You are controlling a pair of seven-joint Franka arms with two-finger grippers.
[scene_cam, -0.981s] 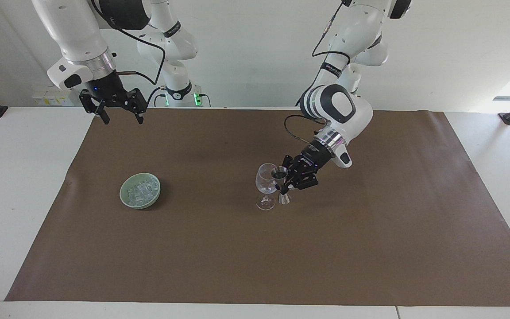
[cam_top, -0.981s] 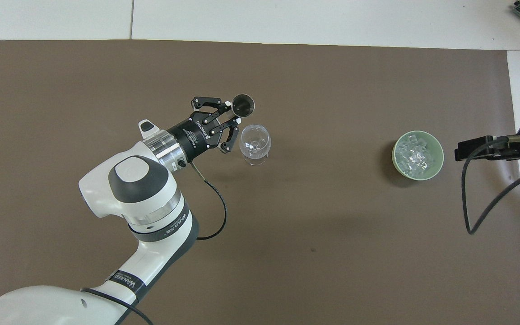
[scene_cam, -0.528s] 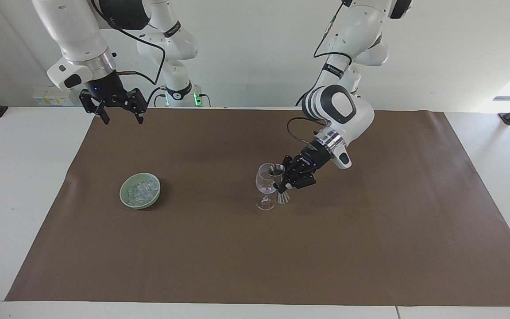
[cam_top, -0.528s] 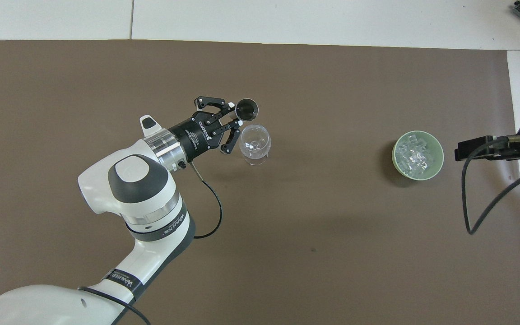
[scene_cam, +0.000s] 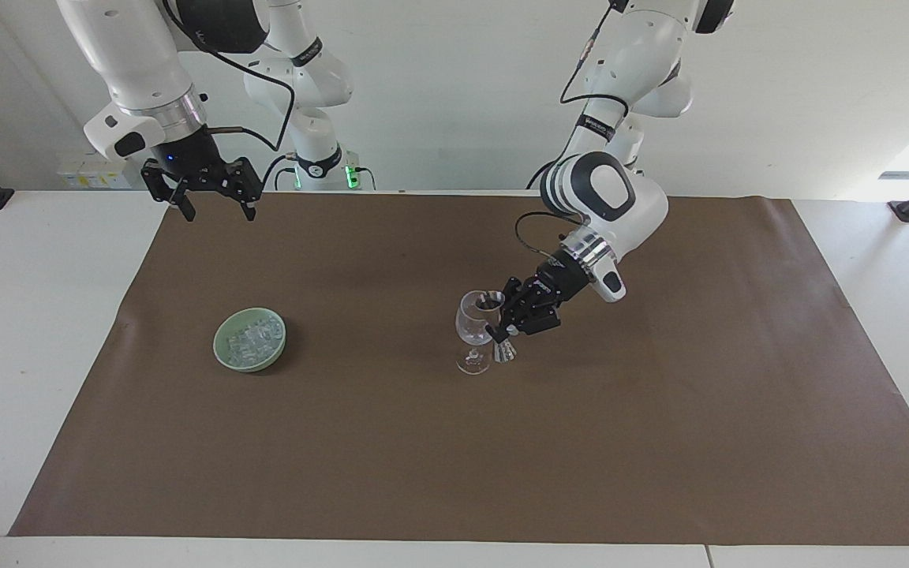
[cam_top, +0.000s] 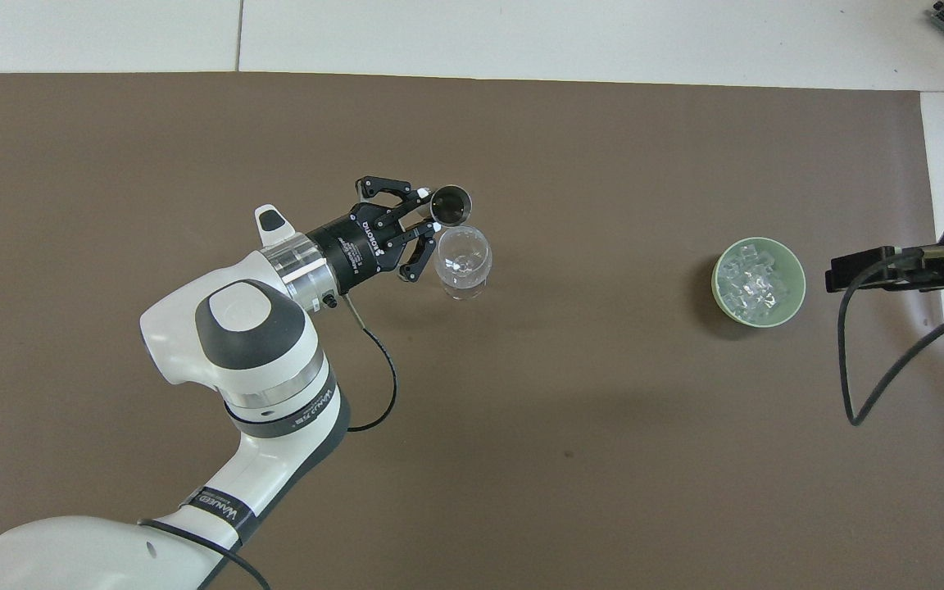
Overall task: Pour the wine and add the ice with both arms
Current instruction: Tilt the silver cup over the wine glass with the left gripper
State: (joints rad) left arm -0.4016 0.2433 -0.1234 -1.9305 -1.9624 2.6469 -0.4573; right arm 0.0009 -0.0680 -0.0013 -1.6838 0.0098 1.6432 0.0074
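Note:
A clear stemmed wine glass [scene_cam: 473, 323] [cam_top: 463, 260] stands upright on the brown mat. My left gripper [scene_cam: 500, 331] [cam_top: 429, 221] is shut on the waist of a small metal jigger [scene_cam: 492, 300] [cam_top: 450, 204]. The jigger leans toward the glass, its dark mouth at the glass's rim. A pale green bowl [scene_cam: 218, 348] [cam_top: 718, 283] toward the right arm's end of the table holds several cubes of ice [scene_cam: 253, 337] [cam_top: 755, 277]. My right gripper [scene_cam: 218, 213] waits open and raised over the mat's edge at the right arm's end, with nothing in it.
The brown mat [scene_cam: 660, 442] covers most of the white table. A black cable hangs from each wrist. Black clamps sit at the table's two ends by the robots.
The left gripper has carried the jigger closer to the glass and tipped its mouth toward the rim. The right arm has stayed still.

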